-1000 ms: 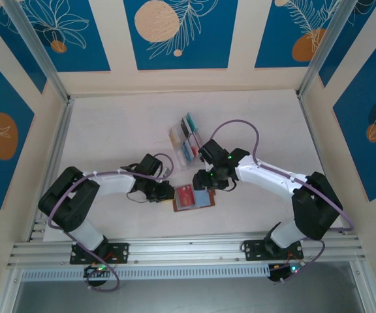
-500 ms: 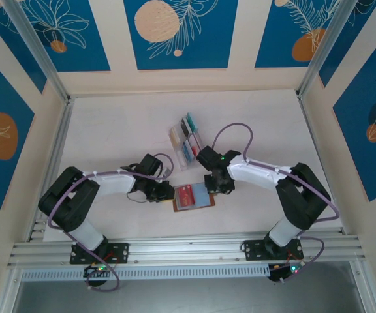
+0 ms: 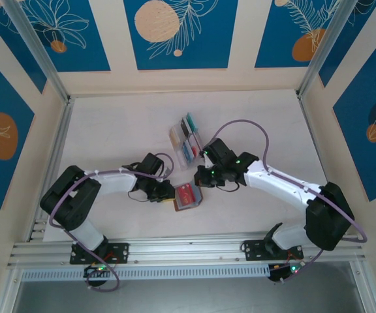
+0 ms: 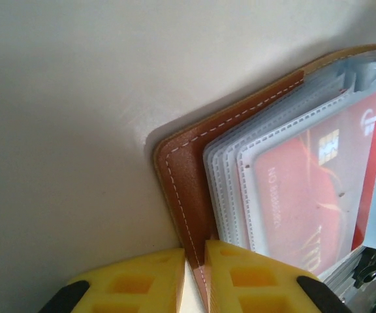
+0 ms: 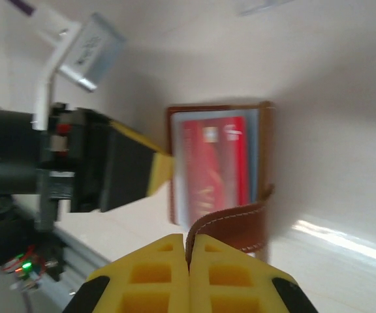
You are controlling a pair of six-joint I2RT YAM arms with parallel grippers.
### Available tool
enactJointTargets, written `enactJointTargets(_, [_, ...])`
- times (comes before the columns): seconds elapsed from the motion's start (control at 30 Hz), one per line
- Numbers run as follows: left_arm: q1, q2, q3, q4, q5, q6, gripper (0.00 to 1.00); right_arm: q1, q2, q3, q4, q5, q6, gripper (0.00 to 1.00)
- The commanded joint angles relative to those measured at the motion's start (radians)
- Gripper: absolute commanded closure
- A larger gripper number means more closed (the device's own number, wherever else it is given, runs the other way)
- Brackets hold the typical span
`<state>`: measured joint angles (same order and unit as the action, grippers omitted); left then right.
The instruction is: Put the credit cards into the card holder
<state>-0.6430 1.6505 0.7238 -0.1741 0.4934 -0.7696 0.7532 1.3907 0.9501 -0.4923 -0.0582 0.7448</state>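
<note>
- At the near middle of the desk [image 3: 123,130], between the two arms, the card holder [image 3: 187,197] lies opened with its pockets facing up.
- The left claw [image 4: 194,261] is slightly open, its fingertips at the stitched leather edge at one corner of the holder. The right claw [image 5: 189,251] is clenched on the brown leather flap [image 5: 230,228] that curls up from the opposite side.
- It is tan-brown leather with pale stitching, and holds a stack of clear plastic sleeves [image 4: 230,169] with dotted seams. A red card [image 4: 299,195] with a gold chip sits in the top sleeve.
- It should be light and limp. The leather bends, the sleeves look floppy and slick, and it would likely slide on the desk unless pinned.
- The leather border or the flap is the safer hold. The sleeves could crease or tear if pinched.
- More credit cards [image 3: 189,145] stand in a clear rack [image 3: 175,135] farther back, near the right claw. Thin, stiff and smooth, they are probably best taken by the edge that stands proud of the rack.
</note>
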Motion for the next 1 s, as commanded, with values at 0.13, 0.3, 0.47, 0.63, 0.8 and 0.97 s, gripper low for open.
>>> enactJointTargets(0.13, [-0.095,0.088,0.005,0.246,0.006,-0.056,0.83,0.041,0.138,-0.046,0.325,-0.287,0.152,1.0])
enactJointTargets(0.3, [-0.077,0.02,-0.048,0.251,-0.019,-0.087,0.83,0.047,0.209,-0.068,0.429,-0.322,0.202,1.0])
enactJointTargets(0.47, [-0.033,-0.118,-0.134,0.197,-0.088,-0.108,0.81,0.055,0.279,-0.079,0.462,-0.312,0.223,1.0])
enactJointTargets(0.63, [0.01,-0.277,-0.183,0.007,-0.194,-0.072,0.8,0.072,0.352,-0.059,0.445,-0.257,0.221,1.0])
enactJointTargets(0.8, [0.091,-0.435,-0.231,-0.135,-0.229,-0.037,0.79,0.104,0.416,-0.003,0.408,-0.22,0.196,0.94])
enactJointTargets(0.97, [0.131,-0.547,-0.21,-0.252,-0.234,0.015,0.76,0.125,0.375,0.072,0.268,-0.156,0.121,0.75])
